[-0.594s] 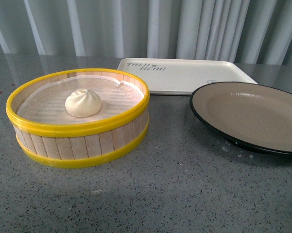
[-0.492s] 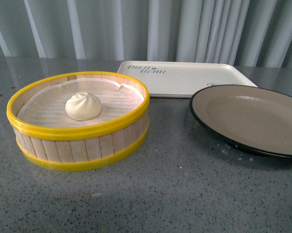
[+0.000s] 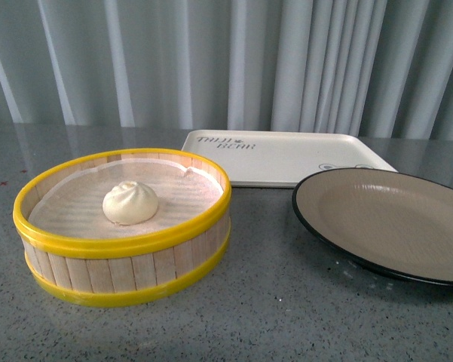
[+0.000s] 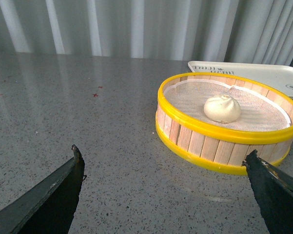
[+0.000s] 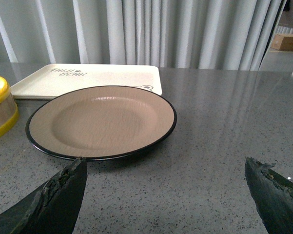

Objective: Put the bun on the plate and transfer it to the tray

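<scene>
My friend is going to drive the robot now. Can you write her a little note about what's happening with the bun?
Left gripper: fingers open, empty, pointing at the yellow-rimmed wooden steamer basket.
Right gripper: fingers open, empty, facing the large round beige plate with a black rim.
The small white pleated bun sits inside the basket. The plate is bare, on the grey table, just in front of the cream rectangular tray.
Done: nothing yet.
Left: bun onto plate, then plate onto tray.

Bright, diffuse light, all 3 views alike. Pale curtains (image 3: 286,68) reflect as sheen on grey tabletop (image 4: 63,97). Soft shadows under plate (image 5: 102,122) & steamer basket (image 3: 128,256), on cam side. Front view slightly soft.
</scene>
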Tool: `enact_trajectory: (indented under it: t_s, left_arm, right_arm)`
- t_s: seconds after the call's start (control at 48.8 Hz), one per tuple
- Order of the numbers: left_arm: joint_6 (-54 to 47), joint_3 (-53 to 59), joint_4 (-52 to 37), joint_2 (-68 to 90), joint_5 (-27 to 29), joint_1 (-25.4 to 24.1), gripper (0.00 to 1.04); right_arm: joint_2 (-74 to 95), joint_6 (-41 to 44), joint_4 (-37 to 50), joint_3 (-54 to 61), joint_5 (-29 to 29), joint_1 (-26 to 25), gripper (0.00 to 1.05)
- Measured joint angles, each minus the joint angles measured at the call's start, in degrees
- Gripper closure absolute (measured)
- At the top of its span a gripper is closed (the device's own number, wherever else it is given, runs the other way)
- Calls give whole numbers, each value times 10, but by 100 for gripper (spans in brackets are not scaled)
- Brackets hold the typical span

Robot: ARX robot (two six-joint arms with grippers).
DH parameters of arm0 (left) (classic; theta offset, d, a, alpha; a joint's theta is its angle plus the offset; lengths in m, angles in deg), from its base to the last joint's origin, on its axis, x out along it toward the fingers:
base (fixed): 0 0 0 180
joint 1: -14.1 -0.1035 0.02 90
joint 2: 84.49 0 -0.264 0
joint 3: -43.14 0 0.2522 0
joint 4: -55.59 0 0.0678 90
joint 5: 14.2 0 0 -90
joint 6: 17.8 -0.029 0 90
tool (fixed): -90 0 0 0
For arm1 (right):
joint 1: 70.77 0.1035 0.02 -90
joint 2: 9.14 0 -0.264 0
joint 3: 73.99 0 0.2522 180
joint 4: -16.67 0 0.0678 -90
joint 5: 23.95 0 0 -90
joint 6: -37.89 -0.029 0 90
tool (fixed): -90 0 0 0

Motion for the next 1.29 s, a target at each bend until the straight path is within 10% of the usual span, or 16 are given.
enact_trajectory:
  t_s: [0.389,0.533,0.86,1.291]
  left_arm:
    - [113,-55,89,112,-13,0,7]
    - [191,-155,-30,303,-51,10,7]
    - [76,-427,-21,618,-90,100,7]
    - [19,-629,103,878,1,159,7]
  right_arm:
    - [0,0,0,0,0,0,9]
    - [0,0,0,0,0,0,9]
    - [0,0,0,0,0,0,9]
    - [0,0,0,0,0,0,9]
